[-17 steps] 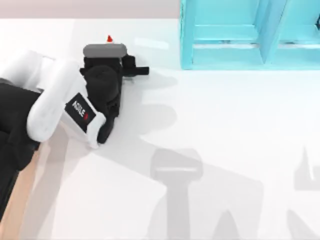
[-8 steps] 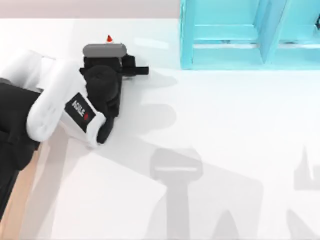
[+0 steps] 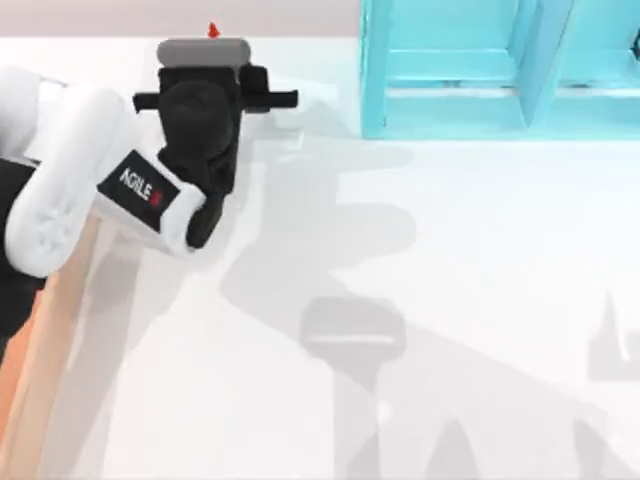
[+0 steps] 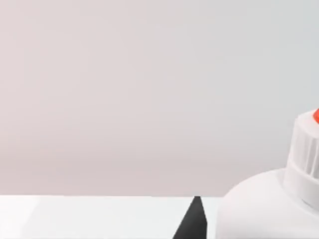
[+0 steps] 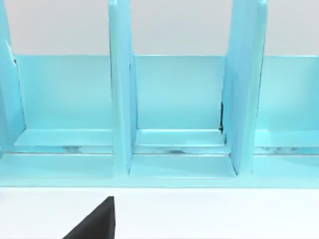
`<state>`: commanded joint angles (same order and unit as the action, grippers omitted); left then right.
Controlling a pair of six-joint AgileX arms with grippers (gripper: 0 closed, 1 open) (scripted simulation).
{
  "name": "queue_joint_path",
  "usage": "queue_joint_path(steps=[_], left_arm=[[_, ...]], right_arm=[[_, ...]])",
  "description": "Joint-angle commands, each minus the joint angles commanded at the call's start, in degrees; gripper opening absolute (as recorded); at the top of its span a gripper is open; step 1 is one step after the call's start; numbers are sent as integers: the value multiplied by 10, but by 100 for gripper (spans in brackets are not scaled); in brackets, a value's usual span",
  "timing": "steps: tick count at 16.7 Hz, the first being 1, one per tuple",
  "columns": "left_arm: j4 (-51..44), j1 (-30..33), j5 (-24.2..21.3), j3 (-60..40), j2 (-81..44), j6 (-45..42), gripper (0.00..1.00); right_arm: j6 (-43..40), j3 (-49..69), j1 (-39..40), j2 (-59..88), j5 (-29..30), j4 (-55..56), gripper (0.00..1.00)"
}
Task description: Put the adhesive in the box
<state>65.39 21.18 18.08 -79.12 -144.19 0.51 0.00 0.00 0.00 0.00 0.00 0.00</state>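
Bright, even light. Soft grey arm shadows fall across the white table (image 3: 480, 250). No glare; edges undistorted.

The left arm (image 3: 60, 190) has rounded white shells joined by black segments. A black plate on its forearm carries white "AGILEX" lettering with a small red mark. Its wrist is a bulky black block topped by a grey bar.

text: "AGILE" | on: black band of left arm (image 3: 140, 185) | other text: none readable

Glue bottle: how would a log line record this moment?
left gripper: far-left table, at adhesive | grip: unclear | turquoise shelf: far right
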Motion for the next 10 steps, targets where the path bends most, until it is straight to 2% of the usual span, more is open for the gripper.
queue_joint_path(steps=[4,10], left_arm=[[-48,0,1,17,64,-1,0],[-48,-4,-5,18,67,-1,0]], right_arm=[[0,0,0,0,0,0,100],[0,0,0,0,0,0,100]])
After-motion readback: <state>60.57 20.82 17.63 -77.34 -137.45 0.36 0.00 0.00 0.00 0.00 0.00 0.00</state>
